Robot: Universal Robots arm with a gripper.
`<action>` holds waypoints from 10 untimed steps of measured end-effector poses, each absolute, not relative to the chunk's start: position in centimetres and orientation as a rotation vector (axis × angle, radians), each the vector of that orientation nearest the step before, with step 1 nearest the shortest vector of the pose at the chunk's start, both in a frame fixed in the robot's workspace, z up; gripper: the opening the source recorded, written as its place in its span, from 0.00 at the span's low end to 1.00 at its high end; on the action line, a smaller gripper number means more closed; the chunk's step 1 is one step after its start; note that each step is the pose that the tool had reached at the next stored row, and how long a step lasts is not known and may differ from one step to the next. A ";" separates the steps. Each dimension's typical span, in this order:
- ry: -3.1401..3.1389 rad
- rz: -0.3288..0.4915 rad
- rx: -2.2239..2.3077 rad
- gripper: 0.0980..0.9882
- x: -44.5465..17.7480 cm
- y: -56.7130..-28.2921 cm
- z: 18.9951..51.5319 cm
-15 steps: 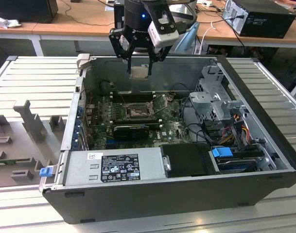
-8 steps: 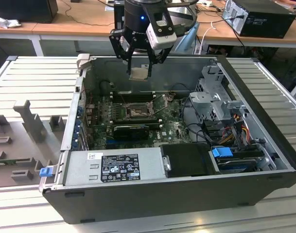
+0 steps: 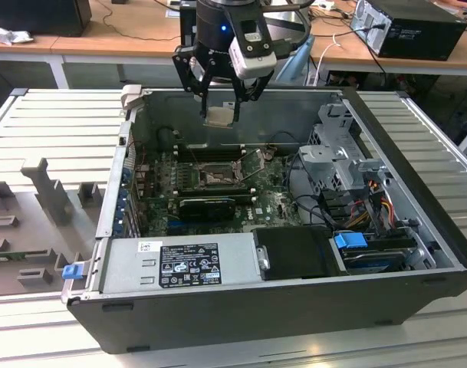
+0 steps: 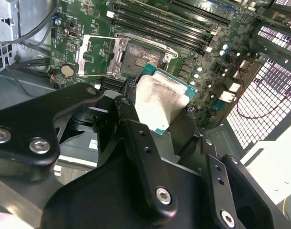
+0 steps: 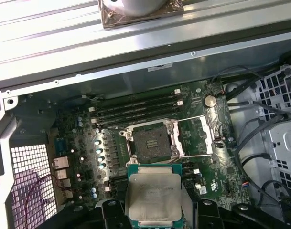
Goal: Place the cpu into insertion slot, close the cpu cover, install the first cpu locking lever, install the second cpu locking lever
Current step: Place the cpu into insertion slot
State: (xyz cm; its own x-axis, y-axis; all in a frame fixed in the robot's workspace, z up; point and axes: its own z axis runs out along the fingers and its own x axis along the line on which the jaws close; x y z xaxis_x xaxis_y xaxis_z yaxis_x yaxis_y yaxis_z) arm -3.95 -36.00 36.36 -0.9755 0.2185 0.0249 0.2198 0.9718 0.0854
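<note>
One robot arm (image 3: pixel 221 23) above an open computer case (image 3: pixel 241 307), shown from three cameras.

Far on the exterior view's left: ribbed grey table (image 3: pixel 57 123), with a grey moulded tray (image 3: pixel 34 207) just beside the case. Next along, at the case's near corner, a small blue clip (image 3: pixel 70 270), then a grey power supply (image 3: pixel 183 264) lying along the near wall. Around mid-frame, high over the green motherboard (image 3: pixel 152 203): black end effector (image 3: pixel 220 107), fingers (image 3: pixel 205 98) clamped on opposite edges of the cpu (image 3: pixel 220 116), chip held in the air, well clear of the board. Lower in frame, on the board itself: the insertion slot (image 3: pixel 218 177), square, black and bare, with long memory slots (image 3: pixel 210 152) just beside it. Further toward the exterior view's right: loose cables (image 3: pixel 310 192), a metal drive cage (image 3: pixel 337 157), and a blue tab (image 3: pixel 350 240) near the front wall.

In both wrist views: silver-faced cpu (image 5: pixel 155 195) with a green border, pinched at its sides between the black fingers, apart from the insertion slot (image 5: pixel 146 143) and not touching it. Thin silver cpu cover (image 5: pixel 197 136) swung open to one side of the slot, green board visible through its square window. Same open cover and bare slot side by side in the second wrist view, just beyond the held chip (image 4: pixel 159 102).
</note>
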 end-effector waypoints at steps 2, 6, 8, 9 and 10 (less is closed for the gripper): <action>-3.103 -0.137 -0.360 0.48 -3.9 -36.0 36.4; -3.100 -0.137 -0.392 0.48 -3.9 -36.0 36.4; -3.098 -0.138 -0.408 0.48 -3.9 -36.0 36.4; -3.097 -0.138 -0.416 0.48 -3.9 -36.0 36.4; -3.097 -0.138 -0.421 0.48 -3.9 -36.0 36.4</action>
State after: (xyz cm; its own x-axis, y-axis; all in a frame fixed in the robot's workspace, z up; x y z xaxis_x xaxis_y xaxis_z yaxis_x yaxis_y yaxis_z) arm -3.95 -36.00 36.37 -0.9637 0.2659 0.0249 0.2671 0.9599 0.0853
